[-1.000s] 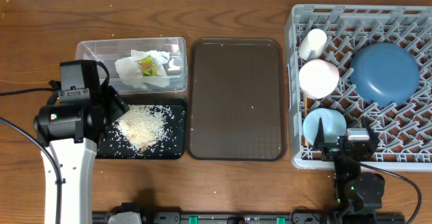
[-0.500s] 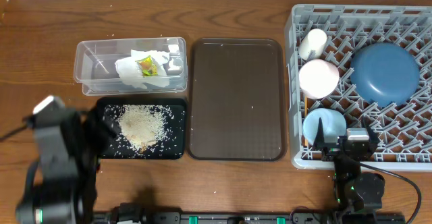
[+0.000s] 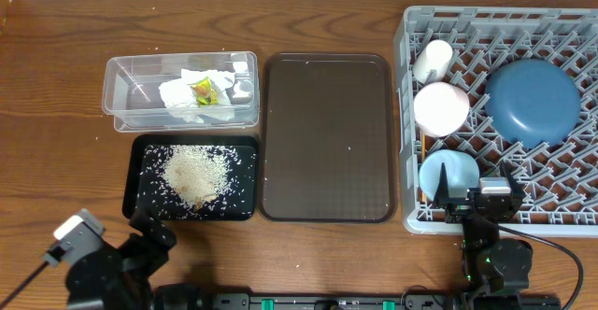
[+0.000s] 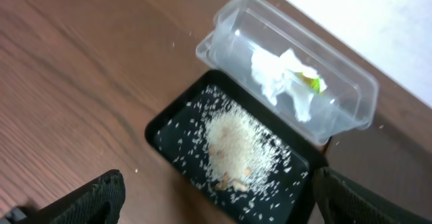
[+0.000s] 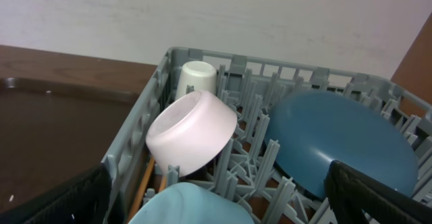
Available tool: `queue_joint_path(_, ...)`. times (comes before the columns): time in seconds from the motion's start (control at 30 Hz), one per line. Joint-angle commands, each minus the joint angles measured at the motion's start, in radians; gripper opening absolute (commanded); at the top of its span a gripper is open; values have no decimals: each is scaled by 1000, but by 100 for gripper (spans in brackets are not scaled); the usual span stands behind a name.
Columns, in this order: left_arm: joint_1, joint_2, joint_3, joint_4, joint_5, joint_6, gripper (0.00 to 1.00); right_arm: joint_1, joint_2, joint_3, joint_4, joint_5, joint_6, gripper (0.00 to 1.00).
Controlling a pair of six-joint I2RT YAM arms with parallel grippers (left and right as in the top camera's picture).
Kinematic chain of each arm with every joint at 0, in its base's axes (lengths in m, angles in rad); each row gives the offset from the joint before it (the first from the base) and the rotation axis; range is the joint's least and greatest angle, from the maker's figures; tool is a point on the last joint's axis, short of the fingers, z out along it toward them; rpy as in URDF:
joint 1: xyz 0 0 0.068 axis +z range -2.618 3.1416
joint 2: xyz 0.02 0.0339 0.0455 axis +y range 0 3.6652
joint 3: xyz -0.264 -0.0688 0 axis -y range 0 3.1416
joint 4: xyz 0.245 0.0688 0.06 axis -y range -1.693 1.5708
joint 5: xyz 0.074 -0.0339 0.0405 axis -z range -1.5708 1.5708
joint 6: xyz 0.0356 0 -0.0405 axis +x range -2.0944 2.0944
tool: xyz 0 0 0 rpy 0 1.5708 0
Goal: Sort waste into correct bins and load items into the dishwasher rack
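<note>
Left gripper (image 4: 216, 200) hangs spread wide off the near-left corner of the black tray (image 3: 140, 207) of rice (image 3: 196, 173), with the napkin (image 3: 187, 100) and wrapper (image 3: 203, 90) in the clear tub (image 3: 126, 72) just behind it. Right gripper (image 5: 216, 197), also wide, sits at the near wall of the dish rack (image 3: 408, 86) over the light-blue bowl (image 3: 448, 173), with the pink bowl (image 5: 192, 133), white cup (image 5: 196, 79) and dark-blue plate (image 5: 337, 143) further in. The brown sliver by the left wall is probably the chopsticks (image 5: 143, 180).
</note>
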Motion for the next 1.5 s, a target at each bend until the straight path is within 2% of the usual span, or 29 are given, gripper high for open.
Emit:
queue_joint_path(0.0,3,-65,-86,2,17,-28,91,-15,-6,-1,-4,-5,-7,99)
queue_joint_path(0.1,3,-113,-158,18,17,-77,91,-15,-6,-1,-4,-5,-7,99)
queue_joint_path(0.23,3,-189,-259,130,18,-119,91,-15,-6,-1,-4,-5,-7,99)
queue_joint_path(0.4,-5,-304,-392,370,50,-126,91,-15,-6,-1,-4,-5,-7,99)
queue_joint_path(0.8,-82,-301,-654,1044,78,-125,91,-15,-6,-1,-4,-5,-7,99)
queue_joint_path(0.9,-94,-301,-724,1143,79,-125,91,-15,-6,-1,-4,-5,-7,99)
queue_joint_path(1.2,-110,-302,-868,1195,97,-100,91,-15,-6,-1,-4,-5,-7,99)
queue_joint_path(1.3,-110,-302,-896,1167,96,-65,91,-15,-6,-1,-4,-5,-7,99)
queue_joint_path(1.47,-110,-302,-896,1100,97,59,91,-15,-6,-1,-4,-5,-7,99)
